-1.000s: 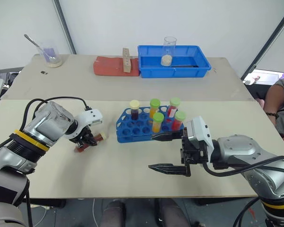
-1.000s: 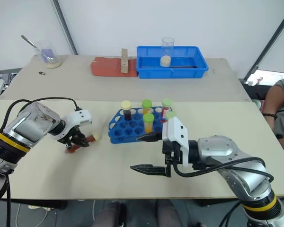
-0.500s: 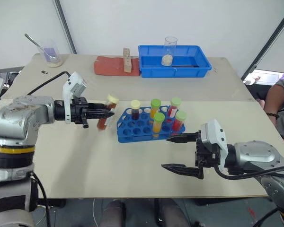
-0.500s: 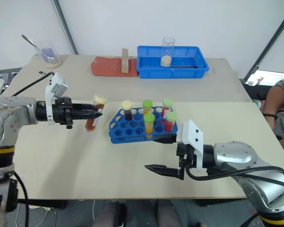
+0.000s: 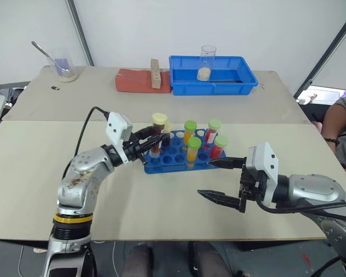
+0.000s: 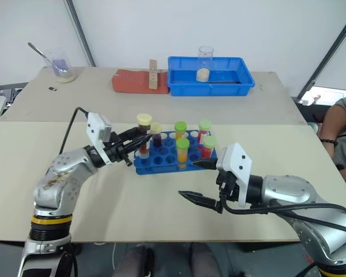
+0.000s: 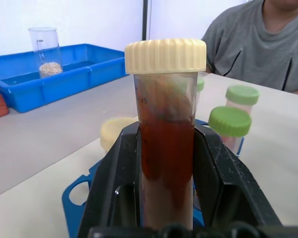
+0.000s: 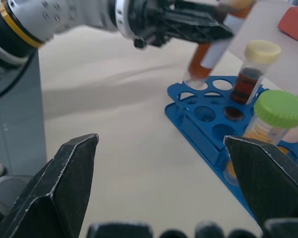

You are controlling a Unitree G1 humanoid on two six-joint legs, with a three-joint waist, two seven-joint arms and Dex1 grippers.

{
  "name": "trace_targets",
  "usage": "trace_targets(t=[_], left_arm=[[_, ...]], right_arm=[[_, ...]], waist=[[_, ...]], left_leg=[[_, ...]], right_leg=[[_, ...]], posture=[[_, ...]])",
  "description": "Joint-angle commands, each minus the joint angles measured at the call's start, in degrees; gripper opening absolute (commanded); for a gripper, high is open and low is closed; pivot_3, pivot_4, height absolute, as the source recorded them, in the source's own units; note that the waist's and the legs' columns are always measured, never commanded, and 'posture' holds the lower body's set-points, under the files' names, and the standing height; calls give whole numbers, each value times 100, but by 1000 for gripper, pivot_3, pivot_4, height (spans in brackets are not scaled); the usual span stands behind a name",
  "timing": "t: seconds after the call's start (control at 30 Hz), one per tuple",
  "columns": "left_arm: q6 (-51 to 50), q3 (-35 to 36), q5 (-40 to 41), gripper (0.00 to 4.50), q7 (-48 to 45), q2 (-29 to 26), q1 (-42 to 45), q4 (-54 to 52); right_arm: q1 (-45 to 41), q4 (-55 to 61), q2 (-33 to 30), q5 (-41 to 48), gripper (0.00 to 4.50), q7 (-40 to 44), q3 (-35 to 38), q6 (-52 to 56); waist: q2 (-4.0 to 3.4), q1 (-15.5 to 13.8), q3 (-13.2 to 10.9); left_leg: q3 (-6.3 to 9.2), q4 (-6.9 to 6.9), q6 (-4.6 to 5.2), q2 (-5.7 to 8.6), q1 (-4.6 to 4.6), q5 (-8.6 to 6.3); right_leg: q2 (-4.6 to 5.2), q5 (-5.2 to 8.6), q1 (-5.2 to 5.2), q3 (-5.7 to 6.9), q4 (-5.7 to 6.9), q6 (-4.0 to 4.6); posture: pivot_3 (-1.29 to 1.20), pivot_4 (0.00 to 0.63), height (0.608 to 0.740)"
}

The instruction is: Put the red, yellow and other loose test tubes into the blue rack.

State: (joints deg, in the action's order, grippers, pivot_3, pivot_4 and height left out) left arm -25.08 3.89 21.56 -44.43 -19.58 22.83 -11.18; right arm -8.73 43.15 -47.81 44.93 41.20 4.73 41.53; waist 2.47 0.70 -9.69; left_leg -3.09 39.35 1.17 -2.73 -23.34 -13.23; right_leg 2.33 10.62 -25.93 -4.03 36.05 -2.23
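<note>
Over rack's (image 5: 179, 154) left end, left end effector (image 5: 151, 140) grips tube (image 5: 157, 134) upright.

A pale beige worktop (image 5: 57, 167), made of two boards meeting at a seam, carries the blue rack (image 5: 161, 163) near its middle. At the far edge sit a blue tray (image 5: 242, 81), a red pad (image 5: 132, 81) just beside it, and a glass beaker (image 5: 63, 66) with a spoon in it at the far left corner.
</note>
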Motion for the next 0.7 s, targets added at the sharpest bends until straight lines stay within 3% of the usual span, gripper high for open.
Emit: trace_targets(t=[0.03,0.4,0.7], left_arm=[[538,-192,-70,949,-55,71,39,89],[1389,-652,-303,949,-178,263,117,889],[1477,-724,-337,949,-97,345,181,1008]], right_arm=[[-46,167,-102,246,4500,79,226,43],[121,202,-218,214,4500,114,169,49],[120,209,-227,176,4500,79,149,56]], waist=[[0,1,0],[0,3,0],[0,-10,0]], left_leg=[[0,0,0,0,0,0],[0,0,0,0,3,0],[2,0,0,0,3,0]], right_leg=[[0,0,0,0,-1,0],[0,0,1,0,0,-1],[0,0,2,1,0,-2]], posture=[[0,150,729],[0,150,729],[0,150,729]])
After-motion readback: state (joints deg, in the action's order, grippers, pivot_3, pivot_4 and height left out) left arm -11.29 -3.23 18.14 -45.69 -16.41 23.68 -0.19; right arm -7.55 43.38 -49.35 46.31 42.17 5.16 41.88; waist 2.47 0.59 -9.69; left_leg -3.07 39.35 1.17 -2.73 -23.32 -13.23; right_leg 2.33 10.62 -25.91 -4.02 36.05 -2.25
